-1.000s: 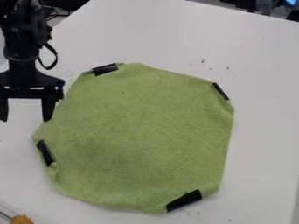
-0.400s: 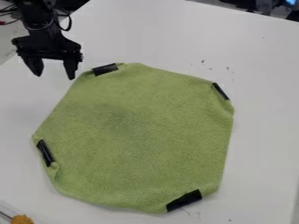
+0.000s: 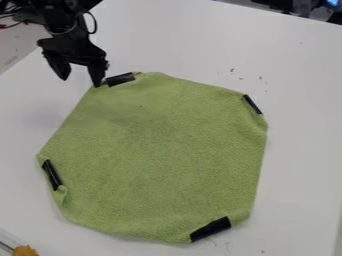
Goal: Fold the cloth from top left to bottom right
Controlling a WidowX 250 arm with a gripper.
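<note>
green fabric first: one cloth (image 3: pixel 160 155), spread over the middle of the frame and reaching into its lower left, with a rough many-sided outline; four black strips (image 3: pixel 210 229) sit along its border, one at the upper left, one at the right, one at the left and one at the bottom (the bottom one looks the widest); one gripper (image 3: pixel 81 81), black, hangs at the upper left of the frame on one black arm (image 3: pixel 57 20); its two fingers are spread apart, the right-hand one in the frame right by the cloth's upper left border, just beside the strip there; whether that tip touches the fabric i cannot tell.

as for containers, a pale rim (image 3: pixel 8 236) crosses the lower left corner of the frame, perhaps a tray's; one orange-yellow lump (image 3: pixel 25 250) shows beside it, though whether it lies inside is unclear; all the cloth rests on one white table (image 3: pixel 300 125); a few dark specks (image 3: pixel 260 78) dot the tabletop toward the upper right.
</note>
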